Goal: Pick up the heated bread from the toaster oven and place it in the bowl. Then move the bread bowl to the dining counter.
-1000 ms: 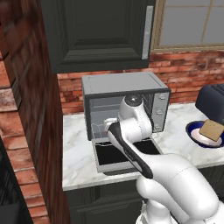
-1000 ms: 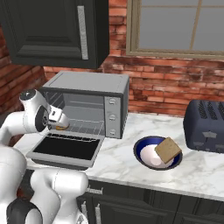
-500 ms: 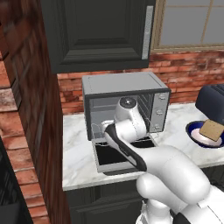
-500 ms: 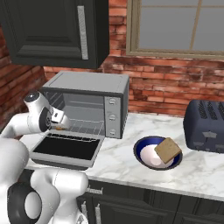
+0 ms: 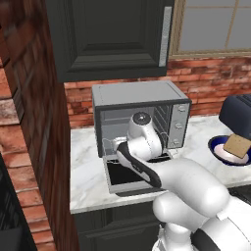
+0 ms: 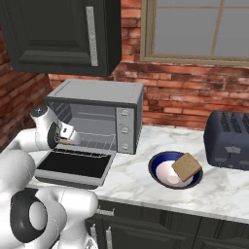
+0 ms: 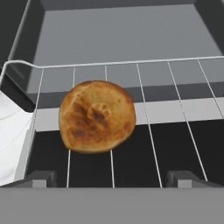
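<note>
The heated bread (image 7: 97,116), round and golden-brown, lies on the wire rack inside the toaster oven (image 5: 135,93), whose door (image 6: 73,165) hangs open. My gripper (image 7: 112,177) is open just in front of the bread, its fingertips (image 7: 41,177) spread wider than the loaf and not touching it. From the right base view the gripper (image 6: 72,139) sits at the oven mouth (image 6: 92,129). The dark blue bowl (image 6: 154,171) stands on the marble to the oven's right, with a tan square slice (image 6: 186,166) in it. The dining counter is out of view.
A black toaster (image 6: 228,138) stands right of the bowl against the red brick wall. Dark cabinets (image 5: 112,34) hang above the oven. A brick pillar (image 5: 29,122) closes off the left side. Bare marble (image 6: 131,170) lies between the oven door and the bowl.
The hand has sunk a little and edged closer to the rack at the oven mouth. The gripper stays open, and the bread and bowl have not moved.
</note>
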Controlling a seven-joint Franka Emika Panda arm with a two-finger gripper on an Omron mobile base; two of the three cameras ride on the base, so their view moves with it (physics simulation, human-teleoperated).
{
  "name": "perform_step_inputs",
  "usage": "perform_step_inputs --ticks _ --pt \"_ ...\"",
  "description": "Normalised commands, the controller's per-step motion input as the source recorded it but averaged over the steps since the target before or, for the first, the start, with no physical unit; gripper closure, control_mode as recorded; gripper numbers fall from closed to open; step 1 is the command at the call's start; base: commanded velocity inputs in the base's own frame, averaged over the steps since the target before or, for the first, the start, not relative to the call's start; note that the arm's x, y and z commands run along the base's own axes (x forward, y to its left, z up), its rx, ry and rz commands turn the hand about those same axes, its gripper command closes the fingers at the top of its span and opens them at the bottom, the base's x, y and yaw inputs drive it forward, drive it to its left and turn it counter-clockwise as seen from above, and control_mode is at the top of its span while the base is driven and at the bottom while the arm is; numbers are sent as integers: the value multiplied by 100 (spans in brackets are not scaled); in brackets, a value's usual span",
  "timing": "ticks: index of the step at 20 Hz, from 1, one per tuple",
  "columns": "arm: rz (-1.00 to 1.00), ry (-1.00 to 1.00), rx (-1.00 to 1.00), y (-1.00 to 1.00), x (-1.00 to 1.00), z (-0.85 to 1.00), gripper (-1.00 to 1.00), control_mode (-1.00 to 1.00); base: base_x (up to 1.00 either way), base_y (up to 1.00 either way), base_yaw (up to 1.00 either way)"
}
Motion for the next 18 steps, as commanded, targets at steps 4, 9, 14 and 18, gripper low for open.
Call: perform_step_inputs --ticks 4,9,14,18 --pt "0 0 0 0 16 -10 -100 -100 0 0 0" --pt "0 0 0 1 19 -8 -100 -100 0 0 0" --pt "0 0 0 4 16 -7 -100 -100 0 0 0" --pt "0 0 0 7 12 -12 -100 -100 0 0 0"
